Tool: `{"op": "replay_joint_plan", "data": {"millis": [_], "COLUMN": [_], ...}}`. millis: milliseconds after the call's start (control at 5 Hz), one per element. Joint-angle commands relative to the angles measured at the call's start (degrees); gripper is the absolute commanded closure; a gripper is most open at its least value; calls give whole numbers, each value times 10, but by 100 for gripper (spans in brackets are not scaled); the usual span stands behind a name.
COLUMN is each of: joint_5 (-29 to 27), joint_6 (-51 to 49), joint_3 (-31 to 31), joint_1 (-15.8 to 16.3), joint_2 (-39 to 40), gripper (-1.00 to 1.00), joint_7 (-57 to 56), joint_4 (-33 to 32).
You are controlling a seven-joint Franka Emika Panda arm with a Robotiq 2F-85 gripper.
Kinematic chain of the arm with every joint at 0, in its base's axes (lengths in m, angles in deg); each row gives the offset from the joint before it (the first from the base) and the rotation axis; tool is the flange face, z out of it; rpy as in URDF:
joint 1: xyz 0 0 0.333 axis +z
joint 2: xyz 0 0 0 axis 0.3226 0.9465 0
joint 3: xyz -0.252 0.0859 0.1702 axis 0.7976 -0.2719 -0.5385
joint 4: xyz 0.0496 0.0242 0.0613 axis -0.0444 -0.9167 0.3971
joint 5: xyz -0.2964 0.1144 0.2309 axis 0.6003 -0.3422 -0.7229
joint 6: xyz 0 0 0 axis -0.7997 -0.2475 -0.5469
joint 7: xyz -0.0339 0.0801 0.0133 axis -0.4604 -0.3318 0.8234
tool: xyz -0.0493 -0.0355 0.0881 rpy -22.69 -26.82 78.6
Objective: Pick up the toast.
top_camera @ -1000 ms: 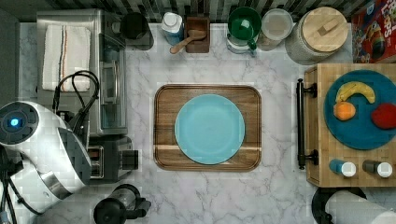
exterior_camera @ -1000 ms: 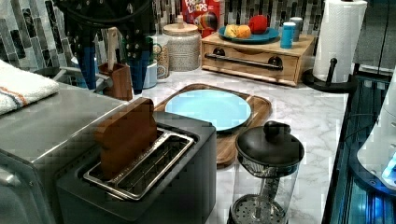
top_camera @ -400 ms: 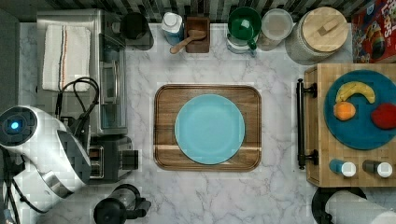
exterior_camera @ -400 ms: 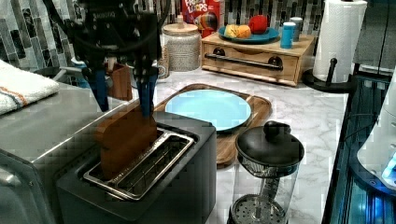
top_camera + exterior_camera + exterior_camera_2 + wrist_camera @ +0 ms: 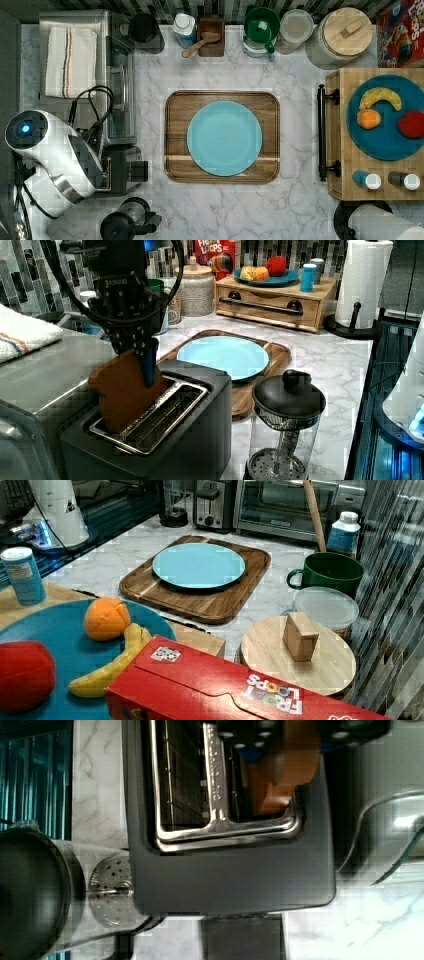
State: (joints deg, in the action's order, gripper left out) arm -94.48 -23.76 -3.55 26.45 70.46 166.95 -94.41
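Toast point(image 5: 122, 392) stood upright in the toaster point(image 5: 150, 440), its lower part sunk in the slot on the side nearer the silver oven point(image 5: 45, 375), its upper part rising clear of the chrome rim. The toaster sat between the silver oven and a glass coffee press point(image 5: 286, 427). In the left view the tool point(image 5: 140, 365) hung straight over that slot, with one blue finger point(image 5: 148, 366) lying against the face of the slice; the other finger was hidden behind it. I could not tell whether the fingers were merely straddling the slice or already pinching it. The wrist view showed the brown slice point(image 5: 282, 770) between dark finger mounts. Judged from this, the approach looked finished, while a confirmed grip and the lift were left: the slice remained seated in the slot.
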Motion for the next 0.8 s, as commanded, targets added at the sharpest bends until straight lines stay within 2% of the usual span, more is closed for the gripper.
{"op": "replay_joint_plan", "data": {"millis": [200,600,800], "joint_5": [-15,-77,-89], "joint_6": [-101,-148,-128], "joint_3": [-55,-42,-23], "joint_1": [19,-38,-64], "joint_2": [1,-50,-91], "gripper": [100,100,100], "joint_7": [14,-71,-131], "joint_4": [146,178,126]}}
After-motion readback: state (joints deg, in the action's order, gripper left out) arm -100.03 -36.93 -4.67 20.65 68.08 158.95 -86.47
